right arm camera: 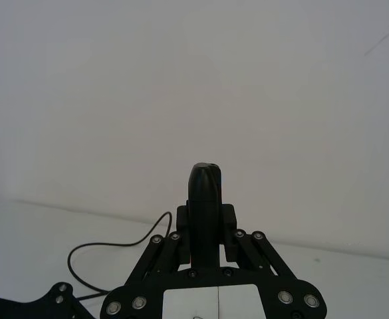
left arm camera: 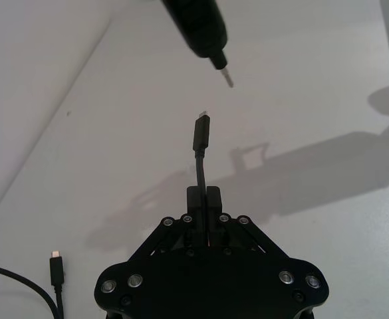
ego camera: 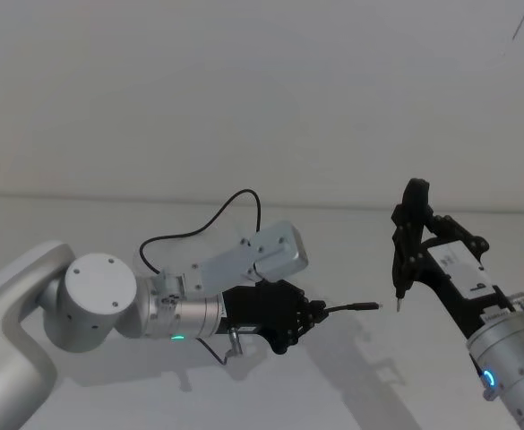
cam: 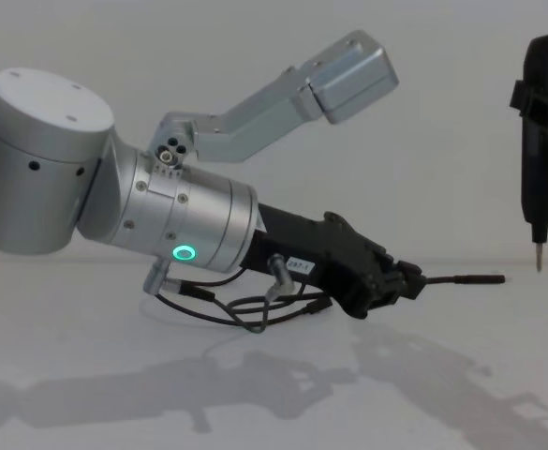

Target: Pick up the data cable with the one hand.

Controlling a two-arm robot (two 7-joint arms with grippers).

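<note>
Over the white bench [cam: 461, 375], the left gripper [cam: 407, 279] reaches out level, jaws clamped on the data cable [cam: 461, 278], whose slim plug juts beyond that gripper while its slack curls beneath, and beyond it the right gripper [right arm camera: 206, 214]'s jaws clasp an upright black pointed tool [cam: 539, 187].

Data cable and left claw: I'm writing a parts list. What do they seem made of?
Data cable: black cord, likely rubbery plastic, matte, curling freely; plug tip looks metallic. Left claw, shut on it: matte black, probably hard plastic, with shiny metal screws; its wrist cylinder looks like brushed aluminium.
</note>
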